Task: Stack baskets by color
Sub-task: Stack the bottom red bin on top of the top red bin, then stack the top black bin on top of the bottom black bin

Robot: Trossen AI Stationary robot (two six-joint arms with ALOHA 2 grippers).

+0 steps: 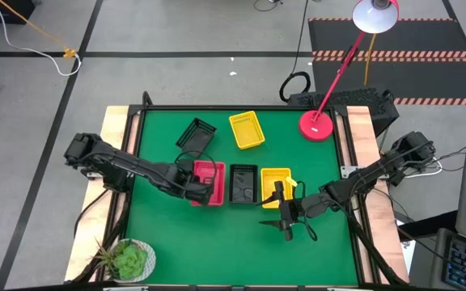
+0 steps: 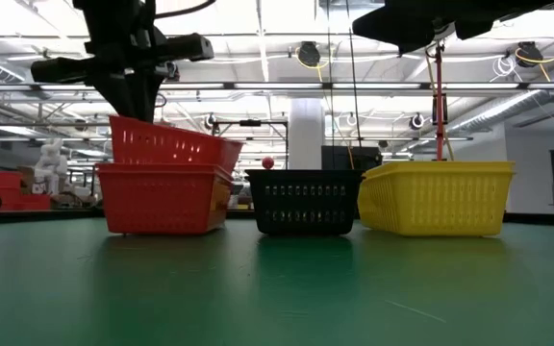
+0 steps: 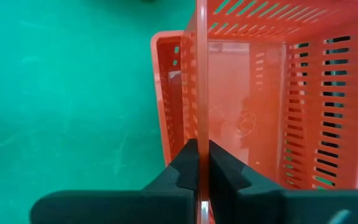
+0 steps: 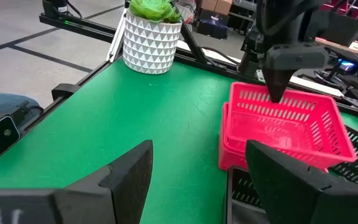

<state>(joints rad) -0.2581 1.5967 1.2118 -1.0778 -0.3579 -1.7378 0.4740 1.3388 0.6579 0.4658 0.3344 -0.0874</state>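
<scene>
Two red baskets sit nested left of centre. The upper one (image 2: 171,144) is tilted inside the lower one (image 2: 162,200), and my left gripper (image 1: 194,188) is shut on the upper one's left wall. A black basket (image 1: 243,183) and a yellow basket (image 1: 276,184) stand in a row to the right of them. Another black basket (image 1: 196,134) and another yellow basket (image 1: 247,129) lie farther back. My right gripper (image 1: 270,213) hangs open near the yellow basket in the row, touching nothing. My left gripper pinches the upper red basket's thin wall (image 3: 199,134) between its two fingers, one inside the basket and one outside. The fingers come steeply from above. The held end is raised, and the opposite end (image 2: 229,159) dips into the lower red basket.
A red lamp base (image 1: 316,124) stands at the far right corner. A potted plant (image 1: 128,260) stands at the near left corner. Bare green mat lies along the table's near side.
</scene>
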